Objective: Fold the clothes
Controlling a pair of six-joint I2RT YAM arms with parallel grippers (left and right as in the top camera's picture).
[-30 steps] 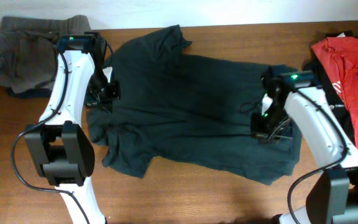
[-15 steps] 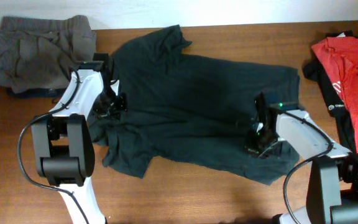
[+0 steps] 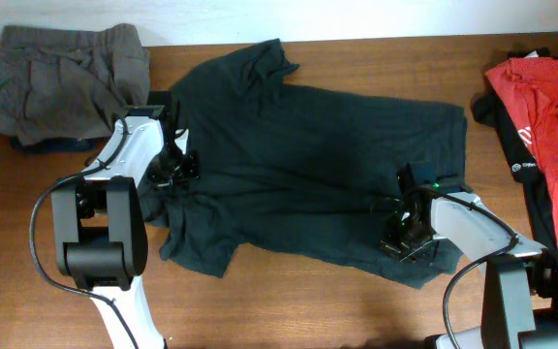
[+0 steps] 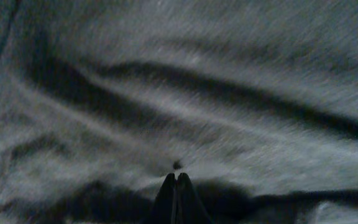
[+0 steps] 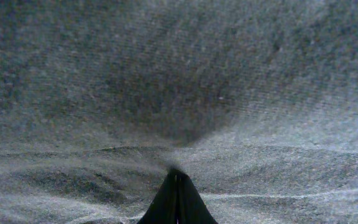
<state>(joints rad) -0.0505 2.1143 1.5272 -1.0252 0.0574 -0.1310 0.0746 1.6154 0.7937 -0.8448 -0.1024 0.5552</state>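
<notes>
Tightly shut and empty over black T-shirt (image 3: 308, 165), tips visible: left end effector (image 4: 176, 179), right end effector (image 5: 176, 175).

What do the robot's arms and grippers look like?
The left arm and right arm have white rounded shells, black joints and bulky black bases; a thin black cable loops beside each. A green light glows on the right one. The left gripper and right gripper are black, fingers tapering to a point.

My left arm (image 3: 127, 147) and right arm (image 3: 469, 219) wear white shells with black joints and bases. A black cable (image 3: 31, 237) loops off each base; 1 green light (image 3: 434, 184) glows. My fingers (image 4: 166, 202) are black wedges.
</notes>
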